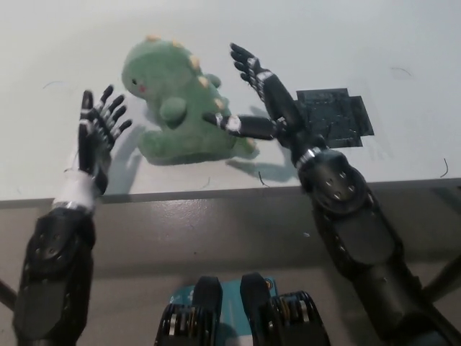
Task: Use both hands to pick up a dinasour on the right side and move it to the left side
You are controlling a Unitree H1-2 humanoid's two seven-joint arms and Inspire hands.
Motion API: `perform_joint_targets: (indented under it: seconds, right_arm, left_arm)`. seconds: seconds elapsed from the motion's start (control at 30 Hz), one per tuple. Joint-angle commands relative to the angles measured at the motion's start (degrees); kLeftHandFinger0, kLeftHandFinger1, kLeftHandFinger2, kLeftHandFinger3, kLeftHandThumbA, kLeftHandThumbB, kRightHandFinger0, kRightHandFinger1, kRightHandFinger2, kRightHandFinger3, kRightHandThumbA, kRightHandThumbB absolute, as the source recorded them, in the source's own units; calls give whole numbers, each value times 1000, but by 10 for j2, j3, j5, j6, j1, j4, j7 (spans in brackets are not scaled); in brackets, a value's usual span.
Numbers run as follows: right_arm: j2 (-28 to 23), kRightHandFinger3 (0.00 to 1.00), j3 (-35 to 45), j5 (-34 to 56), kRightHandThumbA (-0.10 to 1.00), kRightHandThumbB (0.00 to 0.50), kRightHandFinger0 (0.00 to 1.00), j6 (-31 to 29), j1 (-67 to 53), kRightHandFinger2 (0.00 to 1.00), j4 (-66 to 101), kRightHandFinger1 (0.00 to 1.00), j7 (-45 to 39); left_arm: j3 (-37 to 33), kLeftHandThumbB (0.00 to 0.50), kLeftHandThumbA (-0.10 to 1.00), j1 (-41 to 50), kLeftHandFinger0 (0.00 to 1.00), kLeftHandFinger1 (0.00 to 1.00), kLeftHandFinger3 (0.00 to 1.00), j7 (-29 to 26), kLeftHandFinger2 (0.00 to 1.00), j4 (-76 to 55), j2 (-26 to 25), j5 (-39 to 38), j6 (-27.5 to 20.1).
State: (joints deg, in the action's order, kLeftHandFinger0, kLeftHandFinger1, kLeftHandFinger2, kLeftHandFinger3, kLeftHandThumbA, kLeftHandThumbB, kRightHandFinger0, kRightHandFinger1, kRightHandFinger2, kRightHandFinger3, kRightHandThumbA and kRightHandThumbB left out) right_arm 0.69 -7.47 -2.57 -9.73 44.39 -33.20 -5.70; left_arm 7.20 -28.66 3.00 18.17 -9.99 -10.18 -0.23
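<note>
A green plush dinosaur point(176, 101) with cream spikes sits upright on the white table point(346, 43), left of the middle, facing left. My left hand point(97, 133) is open a short way to its left, fingers spread, not touching it. My black right hand point(256, 90) is open just right of the toy, fingers stretched up and thumb reaching toward the toy's tail end. Neither hand holds the dinosaur.
A dark square patch point(330, 117) lies on the table to the right of my right hand. The table's front edge point(216, 193) runs across the view just below the toy.
</note>
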Motion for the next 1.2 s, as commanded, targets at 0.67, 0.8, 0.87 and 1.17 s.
perform_joint_targets:
  seconds: [0.67, 0.8, 0.87, 1.17]
  right_arm:
    - [-77, 1000, 73, 100, 1000, 82, 1000, 108, -108, 1000, 239, 1000, -64]
    - [-89, 1000, 82, 103, 1000, 128, 1000, 103, -133, 1000, 263, 1000, -63]
    - [-92, 1000, 88, 117, 1000, 137, 1000, 98, -149, 1000, 274, 1000, -67]
    - [-134, 1000, 119, 105, 1000, 121, 1000, 13, -259, 1000, 318, 1000, -66]
  left_arm:
    - [-12, 365, 1000, 76, 1000, 1000, 1000, 11, 1000, -72, -10, 34, -78]
    - [-15, 416, 1000, 95, 1000, 1000, 1000, 4, 1000, -95, 12, 37, -80]
    - [-13, 400, 1000, 106, 1000, 1000, 1000, 4, 1000, -100, 20, 34, -86]
    - [-21, 380, 1000, 142, 1000, 1000, 1000, 22, 1000, -116, 42, 27, -101]
